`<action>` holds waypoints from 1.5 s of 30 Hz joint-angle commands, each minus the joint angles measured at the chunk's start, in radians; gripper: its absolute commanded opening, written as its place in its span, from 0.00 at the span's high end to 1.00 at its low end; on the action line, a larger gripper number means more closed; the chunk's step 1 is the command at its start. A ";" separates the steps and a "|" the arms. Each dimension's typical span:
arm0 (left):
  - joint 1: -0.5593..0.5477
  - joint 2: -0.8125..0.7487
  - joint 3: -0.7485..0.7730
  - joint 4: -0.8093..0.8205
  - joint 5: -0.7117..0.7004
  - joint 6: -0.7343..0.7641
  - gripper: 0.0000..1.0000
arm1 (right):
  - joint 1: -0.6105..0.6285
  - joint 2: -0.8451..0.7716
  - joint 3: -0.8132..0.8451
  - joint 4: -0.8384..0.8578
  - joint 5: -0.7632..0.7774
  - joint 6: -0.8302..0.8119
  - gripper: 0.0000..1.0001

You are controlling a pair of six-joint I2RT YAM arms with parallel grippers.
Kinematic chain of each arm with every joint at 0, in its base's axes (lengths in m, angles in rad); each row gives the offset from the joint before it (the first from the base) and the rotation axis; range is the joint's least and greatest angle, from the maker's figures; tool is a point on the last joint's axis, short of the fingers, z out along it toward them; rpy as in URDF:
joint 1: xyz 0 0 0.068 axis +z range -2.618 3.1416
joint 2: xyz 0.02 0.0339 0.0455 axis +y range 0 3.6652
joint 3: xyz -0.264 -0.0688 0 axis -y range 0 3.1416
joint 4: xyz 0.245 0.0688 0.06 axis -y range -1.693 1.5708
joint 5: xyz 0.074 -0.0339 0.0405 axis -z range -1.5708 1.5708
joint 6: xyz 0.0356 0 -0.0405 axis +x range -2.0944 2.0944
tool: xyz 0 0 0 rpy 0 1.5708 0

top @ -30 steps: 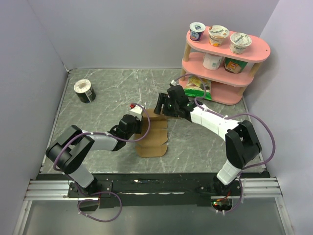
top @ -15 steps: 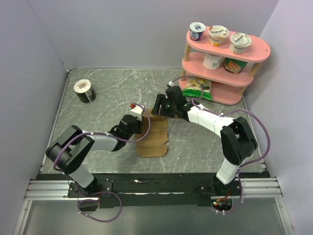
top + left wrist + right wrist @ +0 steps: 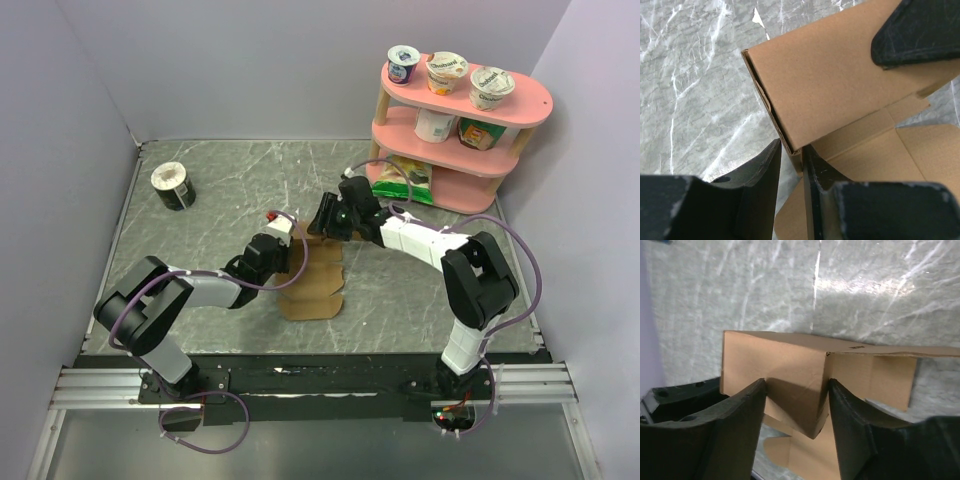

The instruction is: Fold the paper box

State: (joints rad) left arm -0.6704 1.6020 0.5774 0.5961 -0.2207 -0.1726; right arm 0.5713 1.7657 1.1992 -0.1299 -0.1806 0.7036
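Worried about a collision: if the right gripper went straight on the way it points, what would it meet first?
The paper box: its raised folded corner sits between the fingers of the right gripper, so cardboard comes first, probably before the table.

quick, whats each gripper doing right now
left gripper: closed, pinching an edge of the paper box.
right gripper: jaws astride a raised fold of the paper box; whether it grips cannot be told.

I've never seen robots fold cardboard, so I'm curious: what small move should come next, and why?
Probably close the right jaws gently on the raised fold of the paper box. They straddle that fold, apparently open, while the left jaws pinch another edge and steady it.
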 commanded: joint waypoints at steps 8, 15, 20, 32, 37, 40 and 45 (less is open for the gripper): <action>-0.009 0.009 0.033 0.007 -0.011 0.015 0.71 | -0.050 -0.015 -0.110 0.193 -0.105 0.105 0.59; -0.011 0.012 0.036 0.002 -0.012 0.016 0.71 | -0.073 -0.005 -0.144 0.265 -0.168 0.160 0.65; -0.011 0.010 0.033 0.005 -0.014 0.013 0.71 | -0.099 0.000 -0.187 0.354 -0.226 0.203 0.71; -0.020 0.024 0.041 -0.001 -0.037 0.024 0.71 | -0.120 0.021 -0.225 0.454 -0.293 0.270 0.80; -0.023 0.033 0.047 -0.009 -0.048 0.022 0.72 | -0.122 0.011 -0.224 0.434 -0.284 0.247 0.51; -0.023 0.035 0.056 -0.025 -0.066 0.019 0.73 | -0.122 -0.040 -0.254 0.417 -0.258 0.215 0.33; -0.026 0.038 0.067 -0.044 -0.080 0.019 0.74 | -0.133 -0.178 -0.329 0.339 -0.174 0.125 0.28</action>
State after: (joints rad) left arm -0.6891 1.6337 0.6102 0.5659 -0.2687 -0.1654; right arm 0.4545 1.7245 0.9195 0.2558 -0.4305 0.9154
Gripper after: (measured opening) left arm 0.263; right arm 0.712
